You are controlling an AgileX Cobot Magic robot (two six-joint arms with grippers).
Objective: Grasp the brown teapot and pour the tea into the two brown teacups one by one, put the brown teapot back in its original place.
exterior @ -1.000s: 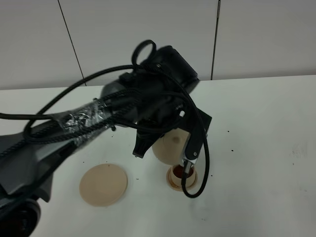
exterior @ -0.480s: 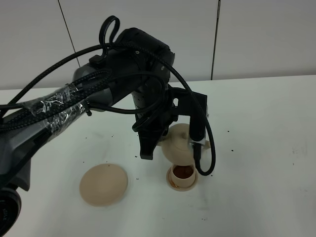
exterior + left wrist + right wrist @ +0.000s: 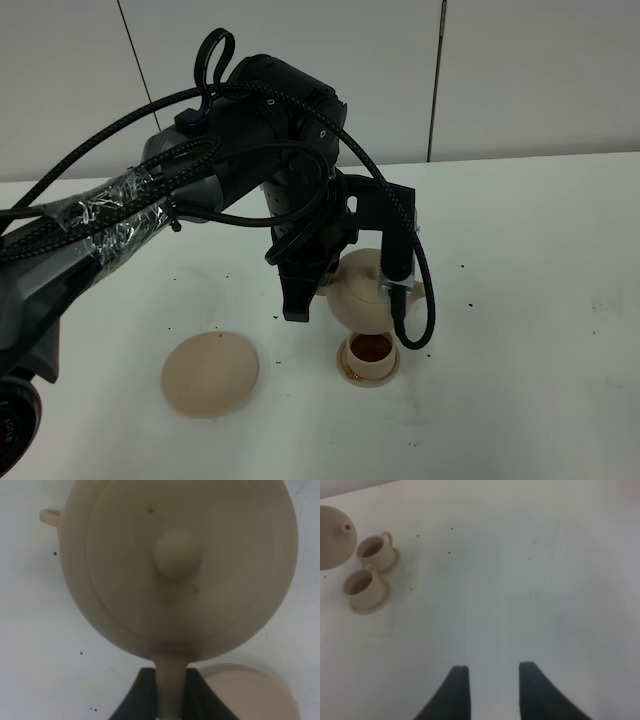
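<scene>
My left gripper (image 3: 171,696) is shut on the loop handle of the brown teapot (image 3: 363,293) and holds it just above the table. In the left wrist view the teapot (image 3: 175,565) fills the frame, lid up. The near brown teacup (image 3: 370,356) stands on its small saucer right below the teapot and holds brown tea. The other teacup is mostly hidden behind the teapot. Both teacups (image 3: 374,550) (image 3: 362,586) show in the right wrist view, next to the teapot's spout (image 3: 335,536). The flat round saucer (image 3: 210,372) lies bare to the left. My right gripper (image 3: 492,690) is open and empty over bare table.
The white table (image 3: 540,300) carries small dark specks. The left arm's black cables (image 3: 410,300) hang close beside the teapot and the near cup. A grey panelled wall stands behind the table.
The left gripper has turned nearly on the spot, and the teapot has tilted back from its pour over the near cup to nearly level. In the last half second it barely moved.
</scene>
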